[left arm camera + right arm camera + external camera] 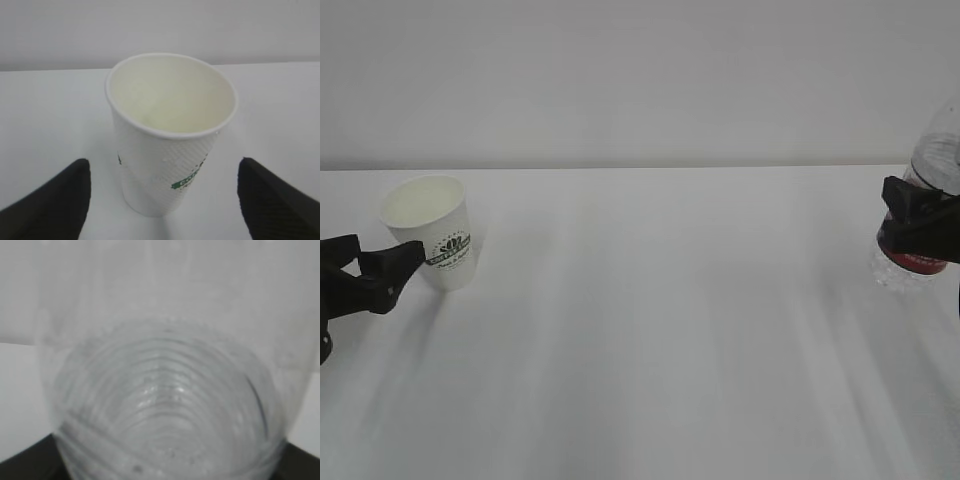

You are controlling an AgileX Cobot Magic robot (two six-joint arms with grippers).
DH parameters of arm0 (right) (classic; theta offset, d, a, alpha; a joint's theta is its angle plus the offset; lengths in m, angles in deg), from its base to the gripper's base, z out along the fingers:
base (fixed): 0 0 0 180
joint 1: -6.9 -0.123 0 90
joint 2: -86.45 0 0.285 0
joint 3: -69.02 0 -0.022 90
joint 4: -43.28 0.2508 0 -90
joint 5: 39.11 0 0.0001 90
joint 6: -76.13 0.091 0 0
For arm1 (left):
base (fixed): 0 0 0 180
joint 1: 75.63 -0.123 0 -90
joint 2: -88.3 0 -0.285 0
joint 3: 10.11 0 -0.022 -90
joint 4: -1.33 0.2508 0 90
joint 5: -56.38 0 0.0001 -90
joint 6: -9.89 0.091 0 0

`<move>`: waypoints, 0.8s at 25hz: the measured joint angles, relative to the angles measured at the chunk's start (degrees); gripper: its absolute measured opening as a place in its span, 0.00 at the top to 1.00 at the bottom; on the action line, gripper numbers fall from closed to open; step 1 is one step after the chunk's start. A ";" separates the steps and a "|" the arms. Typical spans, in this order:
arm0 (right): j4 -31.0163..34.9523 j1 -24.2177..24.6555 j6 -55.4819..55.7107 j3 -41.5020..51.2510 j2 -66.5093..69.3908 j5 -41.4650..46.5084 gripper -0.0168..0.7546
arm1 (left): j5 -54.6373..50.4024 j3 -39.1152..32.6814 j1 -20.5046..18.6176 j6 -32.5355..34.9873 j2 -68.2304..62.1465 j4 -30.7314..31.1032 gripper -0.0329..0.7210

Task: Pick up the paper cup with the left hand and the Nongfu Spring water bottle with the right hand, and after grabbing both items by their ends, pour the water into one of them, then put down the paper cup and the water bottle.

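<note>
The paper cup (428,230) stands upright on the table at the left, white with a green logo. Its cream inside (170,95) looks dry. My left gripper (412,258) is open. Its black fingers (50,205) flank the cup's lower part with a gap on each side. At the right edge stands the Nongfu Spring water bottle (925,200), clear and ribbed with a red label. My right gripper (918,212) is shut on it at the label. The bottle's ribbed body (165,410) fills the right wrist view, with dark fingertips (25,465) at the bottom corners.
A white table (660,330) runs from the cup to the bottle, with a plain pale wall (640,80) behind it. Part of the bottle is cut off by the right edge of the exterior view.
</note>
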 joint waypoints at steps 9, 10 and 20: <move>0.00 0.00 0.00 0.00 0.00 0.00 0.36 | 2.73 0.12 0.00 0.00 -6.56 0.61 0.04; 0.00 0.00 0.00 0.00 0.00 0.00 0.36 | 2.94 0.12 0.00 -0.03 -7.25 0.61 0.04; -0.10 0.00 0.00 0.00 0.00 0.00 0.36 | 3.03 2.46 0.00 -0.03 -11.48 0.61 0.04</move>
